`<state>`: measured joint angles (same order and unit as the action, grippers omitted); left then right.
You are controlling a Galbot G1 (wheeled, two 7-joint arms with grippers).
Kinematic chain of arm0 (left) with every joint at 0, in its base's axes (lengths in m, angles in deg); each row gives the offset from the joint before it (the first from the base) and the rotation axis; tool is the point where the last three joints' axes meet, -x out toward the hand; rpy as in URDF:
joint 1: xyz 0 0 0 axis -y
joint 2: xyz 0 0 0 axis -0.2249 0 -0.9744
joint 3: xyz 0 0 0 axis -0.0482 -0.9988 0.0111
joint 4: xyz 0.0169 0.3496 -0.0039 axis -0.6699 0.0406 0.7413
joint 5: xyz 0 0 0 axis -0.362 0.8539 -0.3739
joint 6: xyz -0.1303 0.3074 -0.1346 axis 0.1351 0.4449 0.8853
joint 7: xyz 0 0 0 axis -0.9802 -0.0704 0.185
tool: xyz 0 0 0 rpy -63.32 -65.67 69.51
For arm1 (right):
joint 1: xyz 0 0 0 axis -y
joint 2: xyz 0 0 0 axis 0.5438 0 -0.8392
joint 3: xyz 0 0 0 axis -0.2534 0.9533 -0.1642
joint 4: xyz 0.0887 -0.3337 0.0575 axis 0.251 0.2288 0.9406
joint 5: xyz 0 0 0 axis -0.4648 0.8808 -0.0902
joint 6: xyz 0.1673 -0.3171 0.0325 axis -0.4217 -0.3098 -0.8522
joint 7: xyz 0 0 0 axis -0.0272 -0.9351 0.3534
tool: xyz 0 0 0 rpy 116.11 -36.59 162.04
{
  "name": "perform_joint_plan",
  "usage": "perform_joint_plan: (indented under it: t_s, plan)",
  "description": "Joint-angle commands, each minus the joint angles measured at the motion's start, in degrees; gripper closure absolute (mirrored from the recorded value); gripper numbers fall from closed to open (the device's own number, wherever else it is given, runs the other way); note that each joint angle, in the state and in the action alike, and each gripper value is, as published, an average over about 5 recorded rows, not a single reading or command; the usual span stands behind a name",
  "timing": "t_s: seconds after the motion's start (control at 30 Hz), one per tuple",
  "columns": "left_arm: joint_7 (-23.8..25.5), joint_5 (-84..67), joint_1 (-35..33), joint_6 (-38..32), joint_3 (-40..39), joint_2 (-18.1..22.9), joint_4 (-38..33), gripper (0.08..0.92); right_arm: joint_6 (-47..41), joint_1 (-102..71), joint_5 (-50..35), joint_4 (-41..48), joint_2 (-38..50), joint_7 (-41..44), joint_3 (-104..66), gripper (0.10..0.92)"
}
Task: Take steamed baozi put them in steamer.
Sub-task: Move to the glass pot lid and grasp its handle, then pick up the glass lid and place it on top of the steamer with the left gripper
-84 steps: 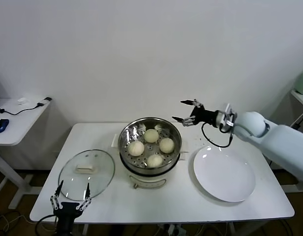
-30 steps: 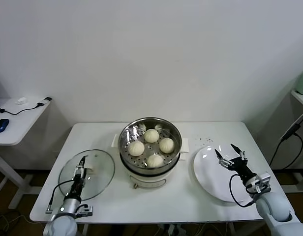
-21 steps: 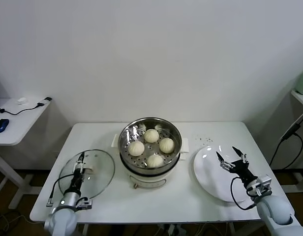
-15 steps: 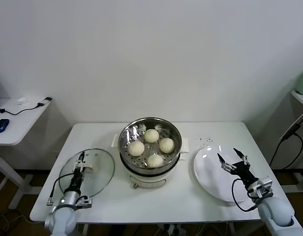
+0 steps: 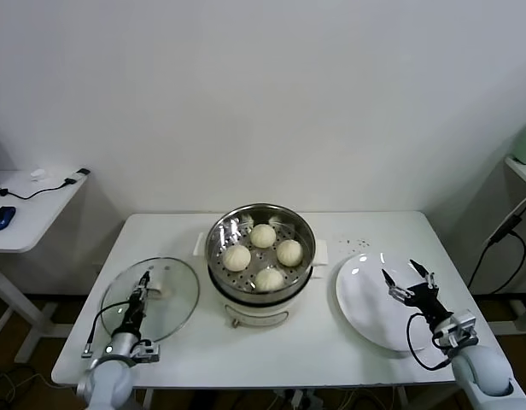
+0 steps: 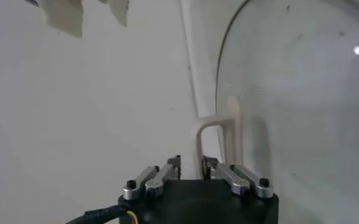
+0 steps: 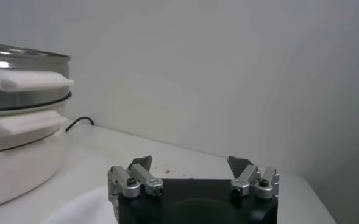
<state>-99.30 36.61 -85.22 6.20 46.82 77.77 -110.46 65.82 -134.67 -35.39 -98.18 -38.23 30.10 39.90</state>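
Plain white wall behind a white desk [image 5: 331, 342]; from the head view I see the steamer [image 5: 261, 256] at its middle with all four buns [image 5: 261, 254] already sitting on the perforated tray. The white plate [image 5: 374, 299] to its right is bare, so I judge the loading step done. The glass lid [image 5: 152, 299] lies flat on the desk to the steamer's left. My left gripper [image 5: 137, 299] hangs low over the lid, and my right gripper [image 5: 410, 282] sits over the near right part of the plate, jaws spread and carrying nothing.

In the left wrist view, the left gripper [image 6: 191, 165] has its jaws partly open and closing, with the lid's cream handle [image 6: 219, 134] between them.

In the right wrist view, the right gripper [image 7: 191, 163] shows jaws wide apart, with the steamer's side handles [image 7: 27, 79] well off.

If anything remains, I'd guess covering the pot: that calls for closing the left jaws on that handle before lifting.
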Motion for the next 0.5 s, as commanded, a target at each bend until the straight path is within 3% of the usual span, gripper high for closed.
perform_joint_plan:
  t_s: [0.03, 0.2, 0.5]
  plan:
    - [1.19, -5.60, -2.00, 1.00, -0.36, -1.00, -4.58, 0.744, 0.29, -0.08, 0.99, 0.80, 0.03, 0.31, -0.46, 0.203]
    - [3.28, -12.25, -7.11, 4.05, -0.80, -3.09, -14.04, 0.849, 0.43, 0.17, 0.95, 1.29, 0.23, 0.54, -0.77, 0.203]
    - [6.39, -20.92, -19.81, 16.34, 0.53, -10.25, -35.79, 0.854, 0.90, 1.47, 0.92, 3.14, 0.62, 0.65, -0.84, 0.203]
